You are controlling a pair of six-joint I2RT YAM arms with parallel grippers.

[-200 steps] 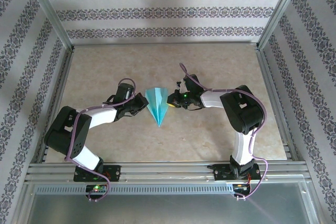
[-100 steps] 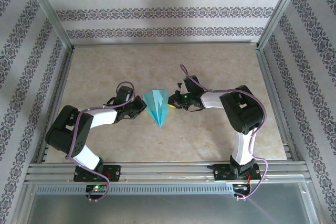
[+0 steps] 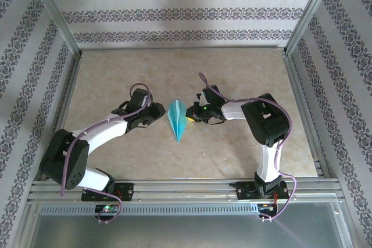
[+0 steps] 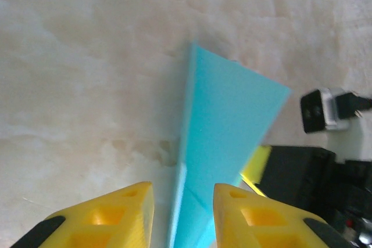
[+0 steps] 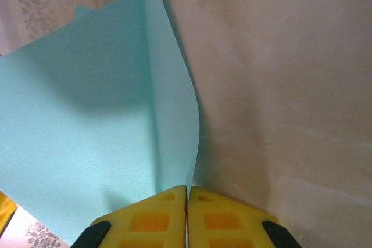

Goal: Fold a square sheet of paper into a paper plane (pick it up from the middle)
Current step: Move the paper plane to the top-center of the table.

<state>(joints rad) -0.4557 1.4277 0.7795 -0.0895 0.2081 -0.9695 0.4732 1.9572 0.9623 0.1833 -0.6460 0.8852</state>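
Note:
The light-blue paper plane (image 3: 177, 119) stands folded narrow on the beige table, nose pointing toward the near edge. From the left, my left gripper (image 3: 157, 114) reaches it. In the left wrist view its yellow fingers (image 4: 125, 201) stand apart, with the plane's (image 4: 226, 120) lower edge rising between them and not pinched. On the other side, my right gripper (image 3: 190, 114) is shut on the plane's flap. The right wrist view shows its yellow tips (image 5: 187, 193) pressed together on the edge of the curved sheet (image 5: 87, 120).
Aluminium rails (image 3: 186, 190) frame the table, with patterned walls behind and at both sides. In the left wrist view the right gripper's black body (image 4: 302, 172) and its small camera (image 4: 322, 108) sit just beyond the plane. Bare tabletop (image 3: 186, 74) lies farther back.
The left gripper has opened and risen a little beside the plane. The plane looked a wide triangle a second ago and now looks much narrower. The right gripper has stayed shut on it.

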